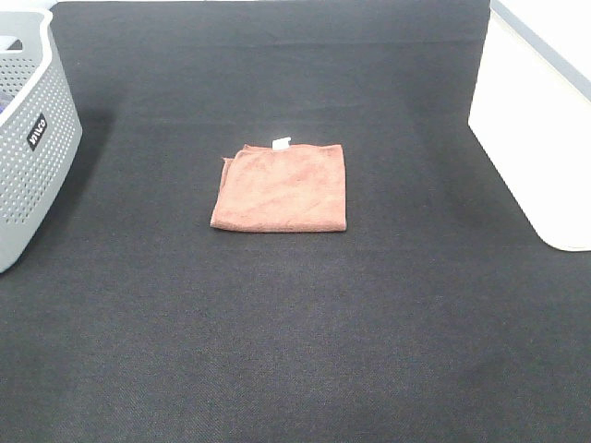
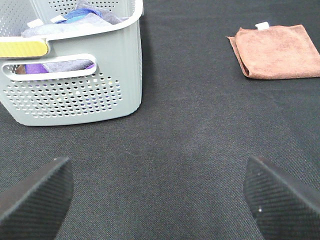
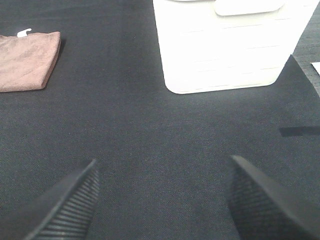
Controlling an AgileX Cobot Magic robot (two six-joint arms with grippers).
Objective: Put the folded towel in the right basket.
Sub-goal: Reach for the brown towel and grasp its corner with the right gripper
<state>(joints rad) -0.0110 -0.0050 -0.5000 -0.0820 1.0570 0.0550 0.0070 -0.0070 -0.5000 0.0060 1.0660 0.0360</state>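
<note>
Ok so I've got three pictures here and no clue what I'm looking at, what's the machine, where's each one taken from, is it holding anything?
It is a robot with two arms, each ending in a two-fingered gripper. One picture looks down from a camera mounted high; the arms are out of its sight. The other two come from wrist cameras: the dark ribbed pads are the fingers of the left gripper and right gripper. Both are open and hold nothing. On the black table lies a folded brown towel. A grey basket with cloths in it stands on the left, a white basket on the right.
</note>
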